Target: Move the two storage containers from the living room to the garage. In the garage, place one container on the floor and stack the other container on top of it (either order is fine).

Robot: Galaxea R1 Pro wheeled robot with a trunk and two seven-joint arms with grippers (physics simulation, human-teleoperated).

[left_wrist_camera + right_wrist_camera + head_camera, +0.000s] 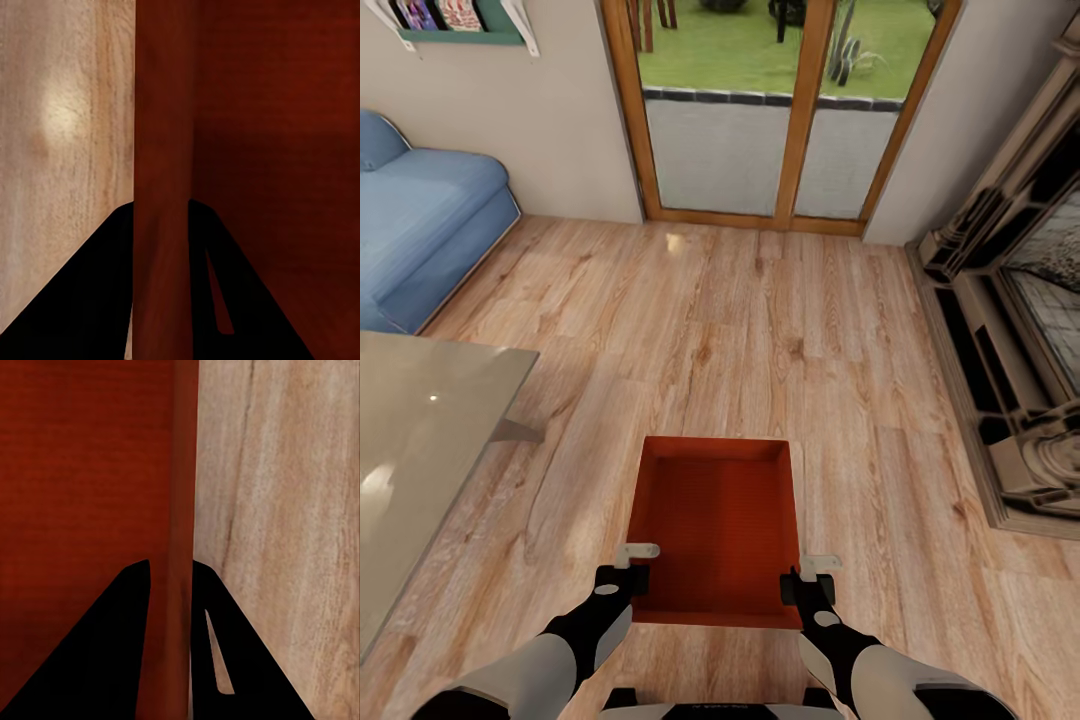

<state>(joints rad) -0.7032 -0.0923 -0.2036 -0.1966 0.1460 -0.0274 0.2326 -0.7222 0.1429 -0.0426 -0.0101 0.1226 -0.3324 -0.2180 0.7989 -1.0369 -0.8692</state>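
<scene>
The right end effector [171, 607] straddles one thin upright side wall of the red-orange storage container [75, 472], a black finger [97, 660] pressed to the wall's inner face and the other to its outer face, so the wall is pinched between them. Inside the wall the container's flat red interior runs off into shade. Outside it lies the light wood-plank floor [285, 510], its grain running lengthwise along the wall.

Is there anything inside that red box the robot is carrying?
No, the storage container looks empty: its bare red bottom shows. The left gripper and right gripper each straddle a side wall. The wood floor directly beneath it is hidden.
</scene>
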